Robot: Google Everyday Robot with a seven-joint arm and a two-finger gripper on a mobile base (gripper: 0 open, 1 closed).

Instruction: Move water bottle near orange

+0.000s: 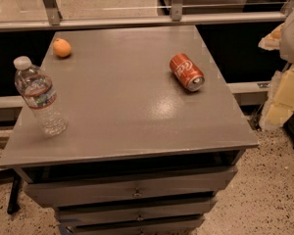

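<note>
The water bottle (39, 96), clear ribbed plastic with a white cap and a white, red and blue label, stands upright near the table's left edge. The orange (61, 47) lies at the far left corner of the grey table top (127, 106), a good way behind the bottle. My gripper (279, 99) shows as pale cream shapes at the right edge of the view, off the table's right side and far from both the bottle and the orange. It holds nothing that I can see.
A red soda can (186, 71) lies on its side at the right of the table. The table has drawers (137, 192) below its front edge. A metal rail (137, 21) and glass run behind the table. Speckled floor lies at the lower right.
</note>
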